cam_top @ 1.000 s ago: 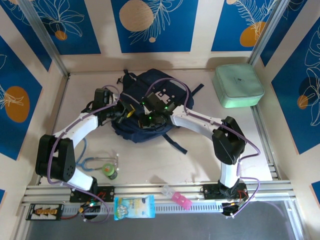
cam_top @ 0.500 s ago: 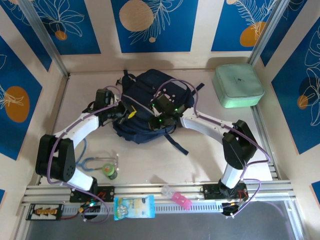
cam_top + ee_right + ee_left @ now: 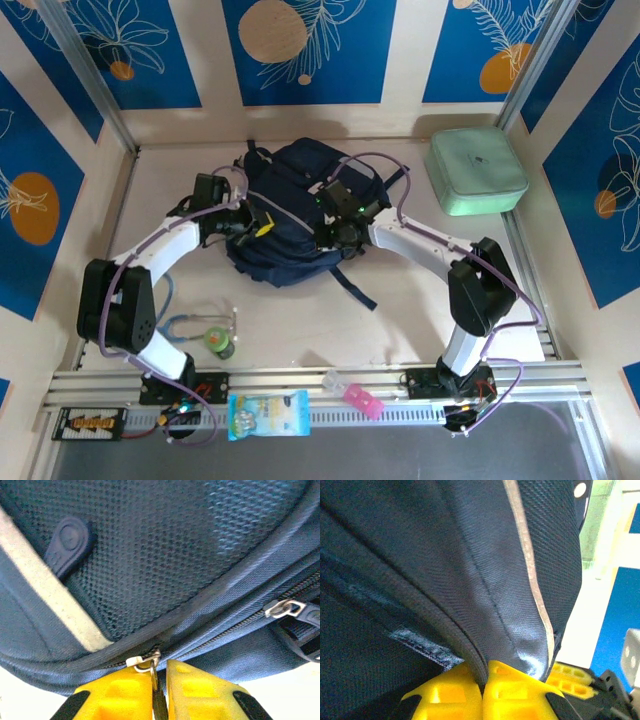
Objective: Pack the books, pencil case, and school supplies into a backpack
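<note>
The navy-blue backpack [image 3: 290, 215] lies in the middle of the table. My left gripper [image 3: 258, 226] is at its left side, shut on a fold of the backpack's fabric edge [image 3: 470, 650] between the yellow fingers [image 3: 445, 695]. My right gripper [image 3: 326, 236] is at the pack's near right edge. Its jaws stand a narrow gap apart, with the metal zipper pull [image 3: 146, 661] hanging between them against the left finger [image 3: 120, 697]. A second zipper pull [image 3: 285, 608] lies further right on the same seam. The books are out of view.
A mint-green rounded case [image 3: 477, 170] sits at the back right; I cannot tell if it is the pencil case. A blue looped cord [image 3: 185, 325] and a green round item [image 3: 220, 343] lie front left. A printed packet [image 3: 268, 415] and a pink item [image 3: 362, 401] rest on the front rail.
My right gripper has travelled right and back along the backpack's edge, its forearm swinging outward, and its jaws have eased slightly apart. The left gripper keeps its hold, barely shifted.
</note>
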You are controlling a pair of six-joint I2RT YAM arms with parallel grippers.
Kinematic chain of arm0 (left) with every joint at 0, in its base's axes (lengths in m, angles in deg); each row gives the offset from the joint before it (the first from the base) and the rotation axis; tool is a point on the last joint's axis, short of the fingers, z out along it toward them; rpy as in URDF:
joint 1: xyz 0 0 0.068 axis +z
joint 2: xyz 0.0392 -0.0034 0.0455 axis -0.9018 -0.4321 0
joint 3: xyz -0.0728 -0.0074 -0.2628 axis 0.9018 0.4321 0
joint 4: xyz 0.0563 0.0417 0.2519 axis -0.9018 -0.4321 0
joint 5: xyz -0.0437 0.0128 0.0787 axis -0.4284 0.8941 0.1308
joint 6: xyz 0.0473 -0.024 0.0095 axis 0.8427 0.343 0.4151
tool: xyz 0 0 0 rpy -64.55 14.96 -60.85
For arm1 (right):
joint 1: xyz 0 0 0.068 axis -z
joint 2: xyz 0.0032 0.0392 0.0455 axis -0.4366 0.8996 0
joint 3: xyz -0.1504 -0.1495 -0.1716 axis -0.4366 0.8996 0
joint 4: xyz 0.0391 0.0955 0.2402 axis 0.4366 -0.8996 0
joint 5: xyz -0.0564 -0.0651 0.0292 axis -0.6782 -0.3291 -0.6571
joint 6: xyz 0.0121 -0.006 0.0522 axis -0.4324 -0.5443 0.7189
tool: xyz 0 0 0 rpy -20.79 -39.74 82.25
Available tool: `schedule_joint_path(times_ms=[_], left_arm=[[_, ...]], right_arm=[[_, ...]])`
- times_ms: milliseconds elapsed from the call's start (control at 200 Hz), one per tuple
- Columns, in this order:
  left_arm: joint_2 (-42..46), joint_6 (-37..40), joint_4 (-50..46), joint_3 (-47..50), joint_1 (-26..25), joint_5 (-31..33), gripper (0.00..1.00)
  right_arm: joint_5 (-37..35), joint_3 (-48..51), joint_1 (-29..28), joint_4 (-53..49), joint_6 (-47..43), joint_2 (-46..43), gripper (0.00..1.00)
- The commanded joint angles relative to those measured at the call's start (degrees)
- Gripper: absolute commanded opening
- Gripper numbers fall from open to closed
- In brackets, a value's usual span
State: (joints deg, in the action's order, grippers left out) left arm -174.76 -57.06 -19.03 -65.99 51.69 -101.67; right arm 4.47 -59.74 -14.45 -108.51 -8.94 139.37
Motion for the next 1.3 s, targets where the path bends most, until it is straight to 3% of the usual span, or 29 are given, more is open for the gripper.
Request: schedule_joint_path(times_ms=[0,325,460,600,700,760,860,955,990,1080,1215,1290], left_arm=[[-0.64,9.22,-7.17,-3.00,1.49,0.57,0.00],[-0.73,9.28,-3.30,-2.02,1.43,-4.44,0.00],[0.43,9.38,-3.79,-1.14,1.50,-2.65,0.00],[3.17,8.61,-3.96,0.69,1.62,1.93,0.00],[5.08,7.50,-1.42,3.19,1.60,1.63,0.00],[5.78,8.45,-3.00,2.76,1.63,2.43,0.23],[7.53,10.75,-7.22,0.34,1.70,6.07,0.43],[9.83,13.05,-11.44,-2.74,1.89,12.98,0.64],[10.88,14.06,-12.52,-3.79,1.99,15.80,0.79],[13.80,16.81,-13.99,-5.80,2.54,22.94,0.99],[17.97,21.88,-13.22,-6.43,3.47,35.68,1.00],[20.08,25.08,-10.56,-4.39,3.98,42.77,1.00]], right_arm=[[-3.03,-2.51,2.95,-3.42,2.89,0.62,0.14],[-2.04,-5.06,5.58,-3.67,6.53,2.42,0.14],[6.17,-6.05,5.64,2.40,0.58,4.20,0.14],[2.50,-13.13,3.32,-2.20,-1.55,9.65,0.14],[2.27,-12.99,3.50,-1.16,-1.22,9.40,0.24],[2.42,-11.14,3.55,0.91,-1.60,7.07,0.34],[2.60,-9.36,3.60,2.00,-3.21,2.32,0.47],[-0.56,-7.48,3.67,2.54,-4.05,-3.18,0.61],[-2.16,-6.54,3.94,2.93,-4.28,-5.57,0.65],[-6.82,-3.24,5.03,4.56,-4.35,-11.67,0.72],[-14.76,4.55,7.97,9.93,-4.94,-21.44,0.83],[-19.04,9.22,10.20,13.05,-5.11,-25.90,0.96]])
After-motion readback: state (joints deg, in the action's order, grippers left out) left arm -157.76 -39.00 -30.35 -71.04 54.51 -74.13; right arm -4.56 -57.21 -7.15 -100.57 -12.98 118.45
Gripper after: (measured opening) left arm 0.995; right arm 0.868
